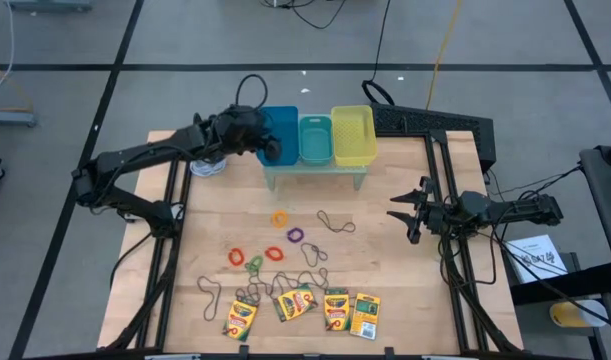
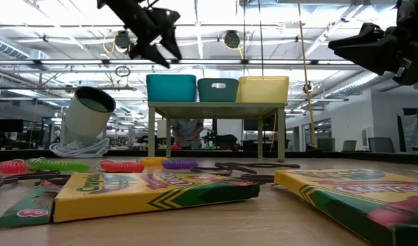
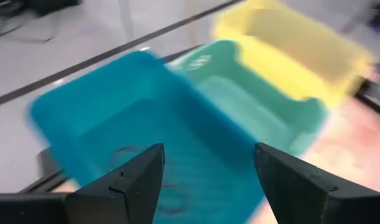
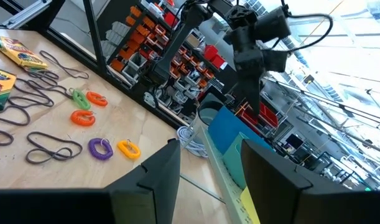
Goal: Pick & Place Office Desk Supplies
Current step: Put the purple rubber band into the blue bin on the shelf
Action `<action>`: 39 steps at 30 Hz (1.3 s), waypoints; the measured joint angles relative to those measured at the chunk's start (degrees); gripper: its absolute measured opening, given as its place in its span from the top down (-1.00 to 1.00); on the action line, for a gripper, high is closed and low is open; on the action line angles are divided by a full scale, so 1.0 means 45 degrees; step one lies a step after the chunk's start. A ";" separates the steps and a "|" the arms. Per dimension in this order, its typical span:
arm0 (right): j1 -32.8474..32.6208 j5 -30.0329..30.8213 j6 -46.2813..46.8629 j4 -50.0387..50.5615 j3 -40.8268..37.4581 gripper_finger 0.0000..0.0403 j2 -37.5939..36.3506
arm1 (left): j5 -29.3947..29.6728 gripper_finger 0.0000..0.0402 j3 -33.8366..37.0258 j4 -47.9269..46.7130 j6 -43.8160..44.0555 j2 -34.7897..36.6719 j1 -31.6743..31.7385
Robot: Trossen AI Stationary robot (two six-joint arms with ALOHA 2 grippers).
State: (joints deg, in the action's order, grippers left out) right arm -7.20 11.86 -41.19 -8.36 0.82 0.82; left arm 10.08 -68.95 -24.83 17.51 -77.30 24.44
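Left gripper (image 1: 272, 150) spread and empty, you have it over the blue bin (image 1: 282, 132), upper centre | right gripper (image 1: 397, 207) parted, empty, right of centre above the table (image 1: 405, 300) | crayon boxes (image 1: 296, 303) lower centre in a row | ring bands (image 1: 275, 253) and wiry loops (image 1: 335, 222) mid-frame below the bins.

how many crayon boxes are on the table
4, in a row along the table's near edge: first crayon box at the left, second, third, fourth at the right. None looks hidden.
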 joint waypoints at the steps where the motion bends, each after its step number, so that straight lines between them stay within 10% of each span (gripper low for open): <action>1: 0.0000 -0.0005 0.0000 0.0000 0.0005 0.21 0.0005 | -0.0214 -0.26 0.0000 0.0127 -0.0162 0.0000 -0.0128; 9: 0.0000 0.0000 0.0613 -0.0002 0.0002 0.21 0.0002 | -0.0475 -0.26 0.0393 0.2368 -0.1806 0.0024 -0.1894; 22: 0.0005 0.1028 1.1492 -0.0756 0.0000 0.21 0.0000 | -0.0424 -0.26 0.0513 0.3804 -0.3299 0.0204 -0.4356; 39: 0.0005 0.1685 1.1307 -0.1189 0.0793 0.06 0.2419 | 0.2353 -0.26 0.8069 1.1195 -0.1484 0.4196 -0.5592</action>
State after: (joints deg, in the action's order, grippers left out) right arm -7.18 19.44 9.69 -13.71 4.39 11.70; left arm 20.67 -32.64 25.55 10.83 -58.41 -0.72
